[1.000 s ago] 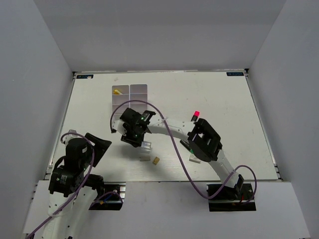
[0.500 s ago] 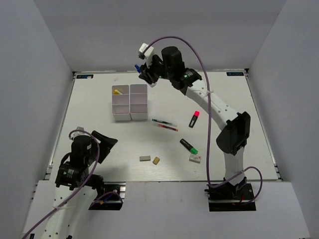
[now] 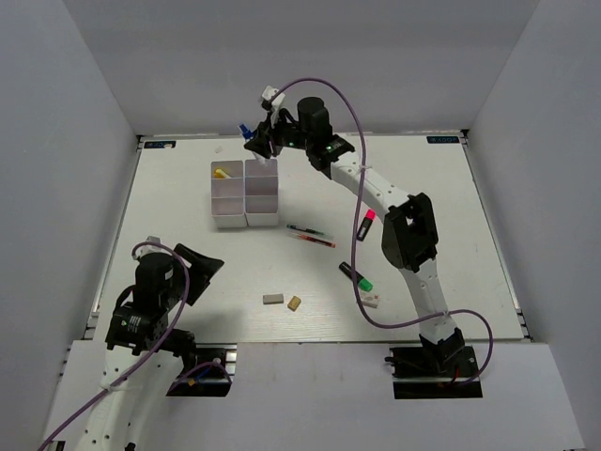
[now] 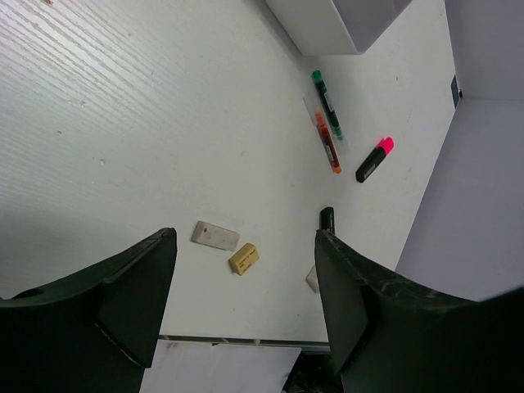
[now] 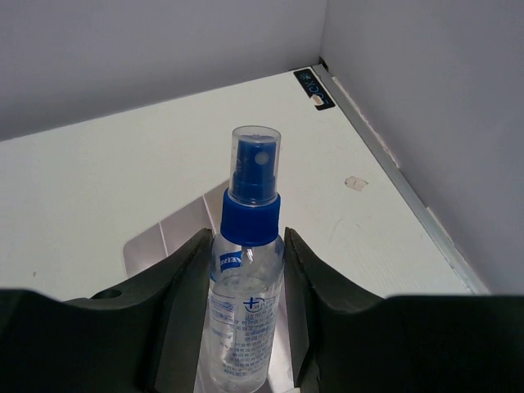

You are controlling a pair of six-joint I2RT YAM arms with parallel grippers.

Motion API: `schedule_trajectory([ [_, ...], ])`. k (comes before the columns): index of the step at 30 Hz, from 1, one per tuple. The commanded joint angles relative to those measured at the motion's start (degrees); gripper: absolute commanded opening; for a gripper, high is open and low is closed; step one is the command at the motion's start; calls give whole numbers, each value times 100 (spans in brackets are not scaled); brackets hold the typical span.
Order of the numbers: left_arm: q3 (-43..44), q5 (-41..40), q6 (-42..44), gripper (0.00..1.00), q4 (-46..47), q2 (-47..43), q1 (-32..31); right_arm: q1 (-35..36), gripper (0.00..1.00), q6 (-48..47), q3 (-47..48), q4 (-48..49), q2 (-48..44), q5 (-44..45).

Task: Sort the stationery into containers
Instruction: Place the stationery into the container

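Note:
My right gripper is shut on a clear bottle with a blue cap and holds it upright above the far compartments of the white organiser. The organiser also shows under the bottle in the right wrist view. A yellow-tipped marker lies in its far left compartment. My left gripper is open and empty, raised at the near left. On the table lie a green pen, a red pen, a pink-capped highlighter, a green-capped highlighter, a grey eraser, a tan eraser and a white eraser.
Grey walls close off the table at the back and both sides. The right arm stretches across the table's right half above the highlighters. In the left wrist view the grey eraser and the tan eraser lie near the table's front edge.
The right arm has swung from the near middle of the table to the far side with the bottle, then a little left over the organiser. The left arm has barely moved.

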Motion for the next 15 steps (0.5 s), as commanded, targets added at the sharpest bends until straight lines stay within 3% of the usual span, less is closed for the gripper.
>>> schedule_trajectory([
  [1, -53, 59, -11, 78, 77, 26, -14, -157, 0, 497, 153, 1123, 59, -320],
  [7, -106, 112, -11, 78, 130, 87, -14, -245, 0, 716, -155, 1747, 278, -540],
  [15, -159, 165, -11, 78, 244, 298, -14, -263, 0, 629, -155, 1897, 595, -664],
])
